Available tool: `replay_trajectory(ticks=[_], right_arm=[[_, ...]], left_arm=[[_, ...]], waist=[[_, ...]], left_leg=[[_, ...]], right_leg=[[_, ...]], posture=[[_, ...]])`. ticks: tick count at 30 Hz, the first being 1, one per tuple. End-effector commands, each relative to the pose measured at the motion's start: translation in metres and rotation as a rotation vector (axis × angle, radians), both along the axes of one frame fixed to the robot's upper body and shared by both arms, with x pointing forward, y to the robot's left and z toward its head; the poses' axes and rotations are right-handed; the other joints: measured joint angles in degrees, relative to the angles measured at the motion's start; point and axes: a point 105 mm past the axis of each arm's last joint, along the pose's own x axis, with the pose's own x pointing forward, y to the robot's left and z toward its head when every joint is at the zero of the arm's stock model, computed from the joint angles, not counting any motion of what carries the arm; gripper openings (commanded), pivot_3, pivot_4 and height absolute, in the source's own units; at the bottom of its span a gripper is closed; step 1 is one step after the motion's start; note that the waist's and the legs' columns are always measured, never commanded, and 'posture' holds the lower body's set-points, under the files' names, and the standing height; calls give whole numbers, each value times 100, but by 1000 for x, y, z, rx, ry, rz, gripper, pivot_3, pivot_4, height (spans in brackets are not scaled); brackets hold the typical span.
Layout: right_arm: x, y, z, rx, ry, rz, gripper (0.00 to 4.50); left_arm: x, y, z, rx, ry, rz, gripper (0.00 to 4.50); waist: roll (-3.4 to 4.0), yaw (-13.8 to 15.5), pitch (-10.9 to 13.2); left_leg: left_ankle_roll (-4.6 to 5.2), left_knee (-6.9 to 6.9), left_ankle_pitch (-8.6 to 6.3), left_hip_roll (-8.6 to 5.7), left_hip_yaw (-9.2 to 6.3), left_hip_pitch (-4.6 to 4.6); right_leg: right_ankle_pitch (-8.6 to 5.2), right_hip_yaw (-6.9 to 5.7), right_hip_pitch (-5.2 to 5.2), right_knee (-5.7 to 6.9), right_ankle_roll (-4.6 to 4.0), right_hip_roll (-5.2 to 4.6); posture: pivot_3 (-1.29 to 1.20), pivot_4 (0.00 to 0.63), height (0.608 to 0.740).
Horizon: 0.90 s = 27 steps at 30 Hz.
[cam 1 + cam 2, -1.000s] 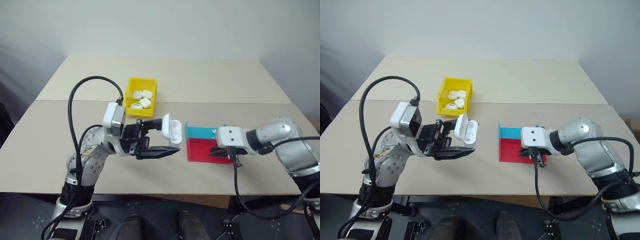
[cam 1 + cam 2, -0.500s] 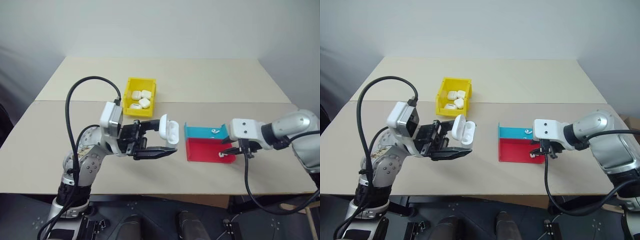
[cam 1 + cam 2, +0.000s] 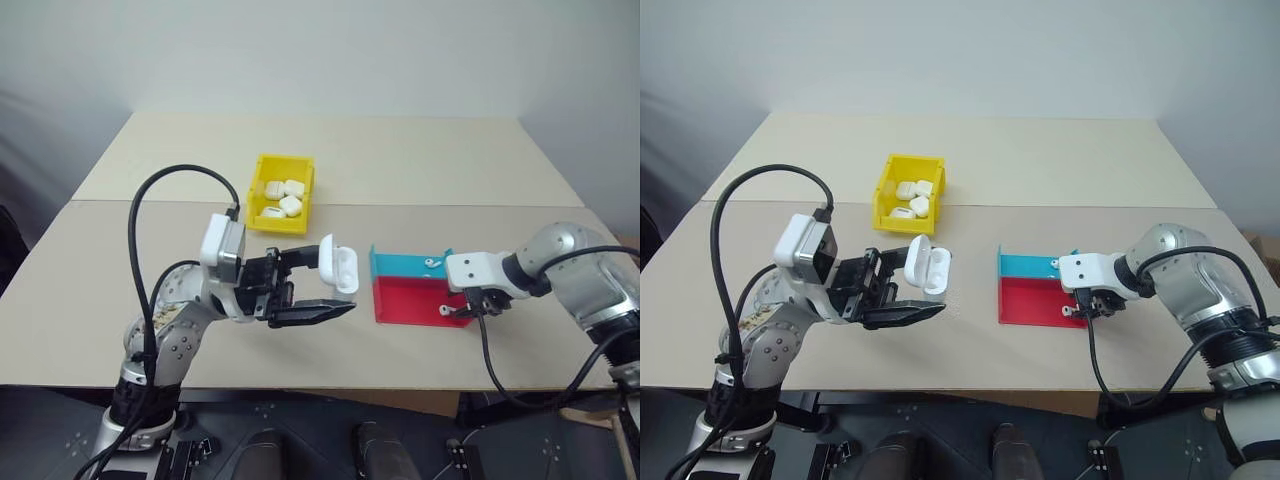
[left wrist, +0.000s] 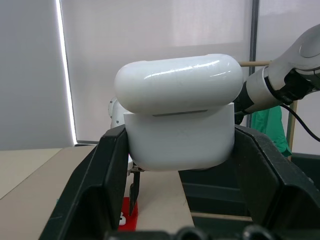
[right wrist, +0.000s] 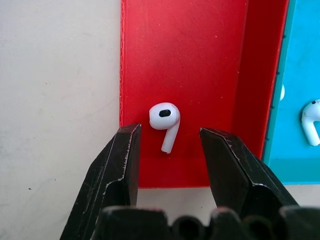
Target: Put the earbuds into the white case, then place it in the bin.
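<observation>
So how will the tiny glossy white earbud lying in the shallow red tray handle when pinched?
The tiny glossy white earbud looks smooth, so it may slip between the right gripper's open fingers. Small and rounded, it's probably light and could skid across the shallow red tray.

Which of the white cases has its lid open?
The white case clamped in the left gripper above the table; those lying in the yellow bin look shut.

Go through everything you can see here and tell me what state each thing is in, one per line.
White case: lid flipped open, held off the table.
Left gripper: shut on the white case.
Right gripper: open, fingers either side of an earbud.
Earbud in red tray: lying loose, ungrasped.
Earbud in blue tray: lying loose.
Bin: holds several white cases.
</observation>
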Motion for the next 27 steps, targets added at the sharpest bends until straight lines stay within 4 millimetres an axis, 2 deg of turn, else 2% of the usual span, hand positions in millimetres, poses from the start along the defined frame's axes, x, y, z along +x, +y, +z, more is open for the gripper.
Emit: replay_trajectory(ticks=[1,16,19,22,23,27], right_arm=[[3,0,5,-18,-14,21,2296],[4,2,-4,-12,10,25,2296],[3,3,-5,-8,14,28,1731],[3,4,-5,7,17,23,744],[2,5,-5,10,19,22,627],[1,4,-2,24,5,12,628]], left_arm=[[-8,0,9,-23,-52,-4,2793],[-9,3,9,-11,-55,14,2793],[-9,3,8,-8,-55,15,2793],[-8,3,8,-5,-54,16,2793],[-8,3,8,-4,-54,16,2793],[-7,3,7,-2,-51,11,2793]], waist=[[0,5,0],[0,2,0],[0,3,0],[0,3,0],[0,3,0],[0,3,0]], left_leg=[[0,0,0,0,0,0],[0,0,0,0,0,2],[0,0,0,0,0,2],[0,0,0,0,0,2],[0,0,0,0,0,3],[0,0,0,0,0,3]], right_leg=[[0,0,0,1,0,0],[0,0,1,1,0,0],[0,0,2,0,0,0],[0,0,2,0,0,0],[0,0,3,0,0,0],[0,0,3,1,-1,0]], posture=[[0,150,740],[0,150,740],[0,150,740],[0,150,740],[0,150,740],[0,150,740]])
